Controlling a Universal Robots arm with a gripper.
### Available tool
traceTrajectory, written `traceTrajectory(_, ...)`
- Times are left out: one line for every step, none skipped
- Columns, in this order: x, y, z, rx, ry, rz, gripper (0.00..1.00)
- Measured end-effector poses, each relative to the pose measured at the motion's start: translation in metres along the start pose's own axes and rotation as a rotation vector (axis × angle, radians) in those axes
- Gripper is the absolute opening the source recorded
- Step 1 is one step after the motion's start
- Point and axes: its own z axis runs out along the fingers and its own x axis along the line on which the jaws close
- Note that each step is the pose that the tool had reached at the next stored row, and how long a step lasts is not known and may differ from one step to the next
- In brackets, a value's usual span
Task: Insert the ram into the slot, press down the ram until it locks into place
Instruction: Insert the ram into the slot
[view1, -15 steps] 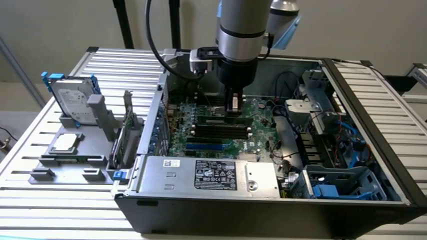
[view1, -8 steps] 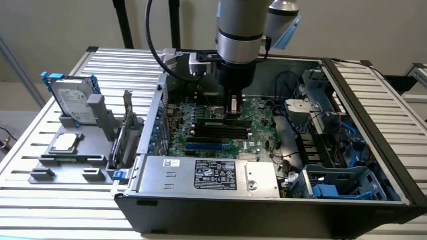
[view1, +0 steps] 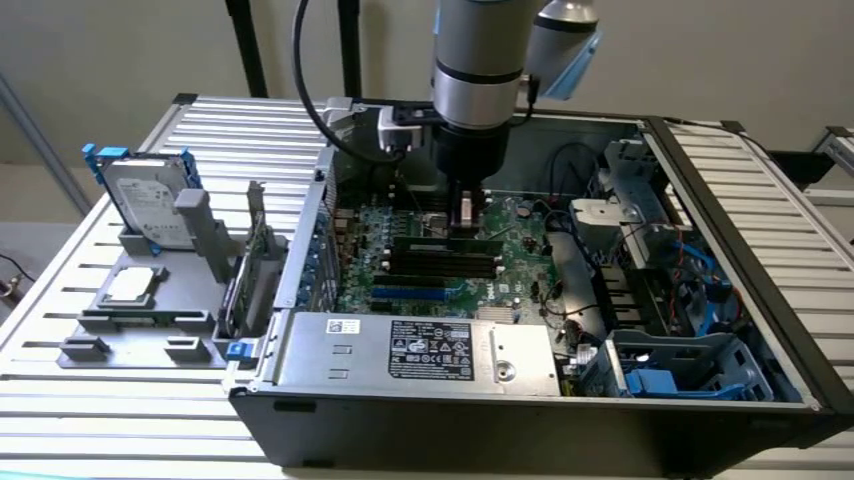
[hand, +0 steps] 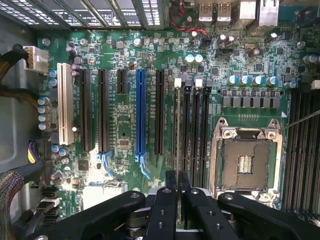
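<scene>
Gripper (hand: 177, 190) pinching RAM stick (hand: 178, 130) edge-on over memory slot (hand: 177, 83); any tilt or offset could jam it short of seating.

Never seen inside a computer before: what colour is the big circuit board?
The circuit board is green; it shows best in the wrist view.

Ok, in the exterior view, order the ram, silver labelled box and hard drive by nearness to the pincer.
1. the ram, in the pincer.
2. the silver labelled box, inside the case, toward the camera.
3. the hard drive, outside the case, exterior view's left.
</scene>
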Motion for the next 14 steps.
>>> traceTrajectory(-0.0004, 0.0001, 0.0006, -0.0001, 0.0004, 0.000, 0.13)
traceTrajectory(-0.0006, 0.0002, 0.0012, -0.0001, 0.0009, 0.000, 0.13)
traceTrajectory(-0.0007, 0.0003, 0.0019, -0.0001, 0.0019, 0.000, 0.13)
traceTrajectory(-0.0009, 0.0003, 0.0025, -0.0002, 0.0029, 0.001, 0.13)
traceTrajectory(-0.0010, 0.0004, 0.0031, -0.0001, 0.0034, 0.001, 0.13)
traceTrajectory(-0.0012, 0.0004, 0.0036, -0.0001, 0.0040, 0.001, 0.13)
traceTrajectory(-0.0012, 0.0004, 0.0040, -0.0001, 0.0044, 0.001, 0.13)
traceTrajectory(-0.0012, 0.0004, 0.0044, -0.0002, 0.0048, 0.001, 0.13)
traceTrajectory(-0.0013, 0.0004, 0.0047, -0.0001, 0.0051, 0.001, 0.13)
traceTrajectory(-0.0013, 0.0005, 0.0051, -0.0001, 0.0052, 0.001, 0.13)
traceTrajectory(-0.0014, 0.0005, 0.0055, -0.0001, 0.0054, 0.001, 0.13)
traceTrajectory(-0.0014, 0.0005, 0.0058, -0.0001, 0.0055, 0.001, 0.13)
traceTrajectory(-0.0015, 0.0005, 0.0063, -0.0001, 0.0057, 0.002, 0.13)
traceTrajectory(-0.0016, 0.0005, 0.0069, -0.0001, 0.0058, 0.002, 0.13)
